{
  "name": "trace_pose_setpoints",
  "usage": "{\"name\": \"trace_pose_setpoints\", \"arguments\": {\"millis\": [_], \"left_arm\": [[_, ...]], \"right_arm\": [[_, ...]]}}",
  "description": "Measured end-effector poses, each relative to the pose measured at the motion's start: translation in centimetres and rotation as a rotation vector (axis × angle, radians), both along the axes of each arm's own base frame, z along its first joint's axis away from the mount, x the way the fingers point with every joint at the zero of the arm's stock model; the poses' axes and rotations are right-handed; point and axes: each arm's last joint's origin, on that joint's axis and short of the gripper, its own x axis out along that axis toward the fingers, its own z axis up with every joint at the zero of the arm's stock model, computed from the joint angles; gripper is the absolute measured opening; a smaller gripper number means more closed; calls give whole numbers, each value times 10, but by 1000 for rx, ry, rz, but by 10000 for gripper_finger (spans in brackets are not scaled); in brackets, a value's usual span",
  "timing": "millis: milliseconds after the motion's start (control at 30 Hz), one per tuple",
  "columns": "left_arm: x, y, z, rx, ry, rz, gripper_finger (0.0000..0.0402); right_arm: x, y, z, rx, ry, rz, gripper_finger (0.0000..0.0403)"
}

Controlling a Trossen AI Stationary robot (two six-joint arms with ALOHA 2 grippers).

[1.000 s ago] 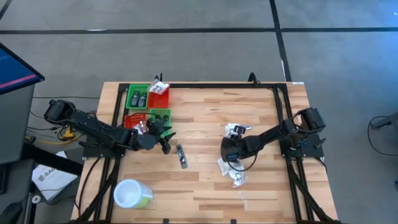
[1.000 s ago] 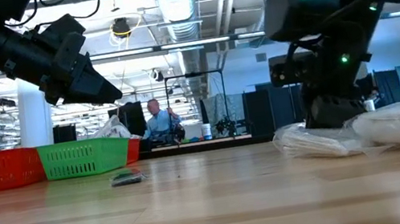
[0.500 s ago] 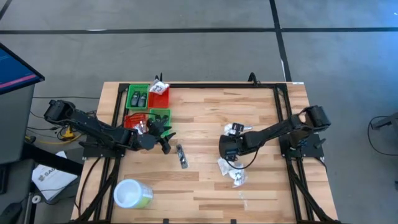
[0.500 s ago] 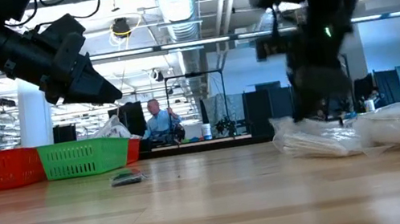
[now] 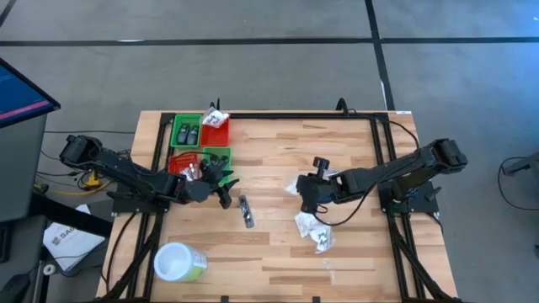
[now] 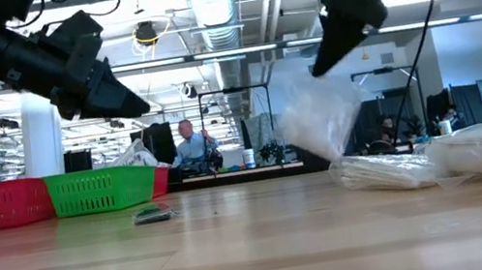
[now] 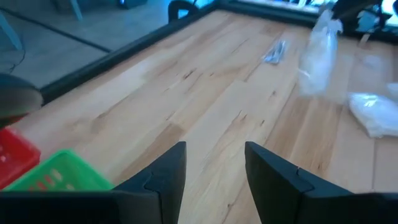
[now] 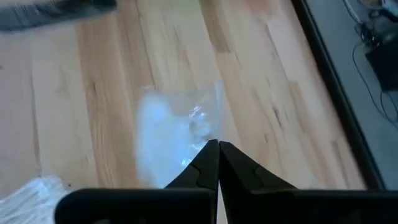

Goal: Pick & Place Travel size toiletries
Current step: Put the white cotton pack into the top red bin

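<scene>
The right gripper (image 8: 217, 144) has lifted a packet (image 6: 317, 122) off the desk (image 5: 278, 151), fingers pinched on it; centre frame. Left gripper (image 7: 214, 163) waits open by the bins (image 5: 200, 139).

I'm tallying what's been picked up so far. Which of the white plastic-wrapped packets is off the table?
The packet pinched in the right gripper, hanging in the air mid-table. The other packets lie flat on the wood nearer the right side, untouched.

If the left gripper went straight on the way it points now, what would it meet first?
Probably nothing soon: the open left gripper faces bare table. Farther along lie the slim tube and the packet hanging from the right gripper; depth is unclear.
</scene>
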Motion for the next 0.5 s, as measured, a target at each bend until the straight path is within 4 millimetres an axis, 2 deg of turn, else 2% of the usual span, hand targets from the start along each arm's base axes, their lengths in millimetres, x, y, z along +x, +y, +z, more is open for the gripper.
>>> {"name": "trace_pose_setpoints", "arguments": {"millis": [133,300,500], "left_arm": [[5,-1,9,37,-69,-32,154],[12,-5,23,50,-170,-203,154],[14,1,25,42,-193,-232,154]], "right_arm": [[8,2,15,-12,-40,43,0],[18,5,27,-25,-95,100,0],[24,7,33,-32,-159,162,0]]}}
